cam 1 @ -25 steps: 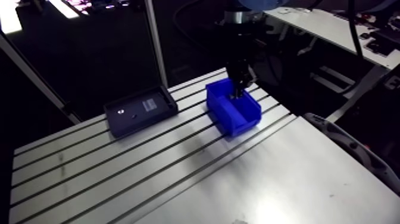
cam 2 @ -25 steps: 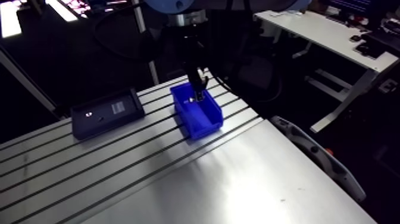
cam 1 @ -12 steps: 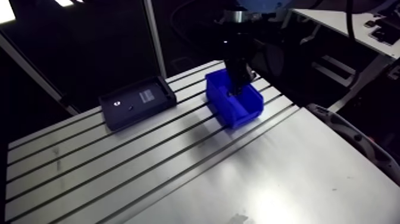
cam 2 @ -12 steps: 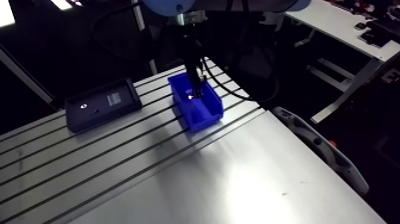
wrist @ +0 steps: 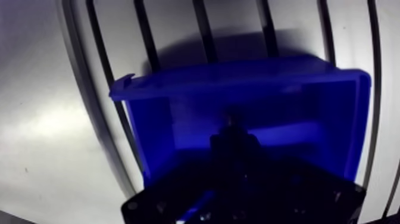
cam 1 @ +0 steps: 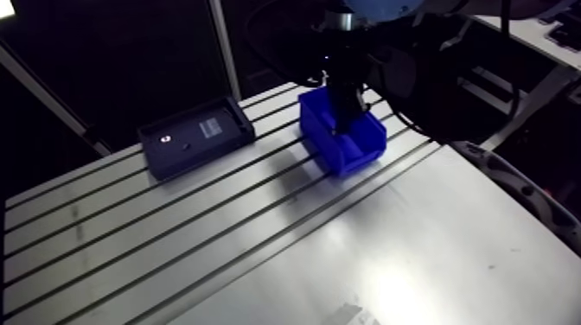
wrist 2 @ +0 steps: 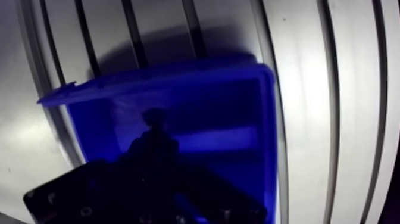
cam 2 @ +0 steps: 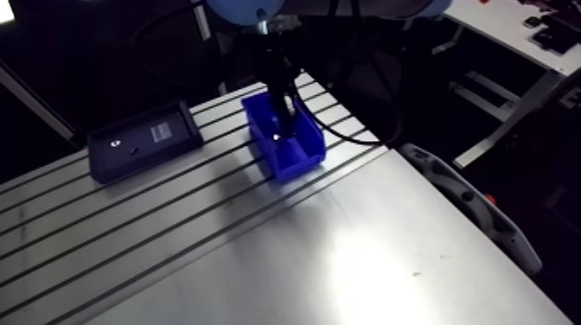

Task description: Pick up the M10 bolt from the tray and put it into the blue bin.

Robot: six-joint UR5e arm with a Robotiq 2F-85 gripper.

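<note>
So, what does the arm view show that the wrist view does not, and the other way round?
Only the arm view shows the dark tray, which lies on the table apart from the blue bin, with a pale label on it. Only the wrist view shows the inside of the bin from close above; the gripper is a dark shape there, and I cannot tell what, if anything, it holds. Both show the bin, the gripper over its opening, and the slotted table.
</note>
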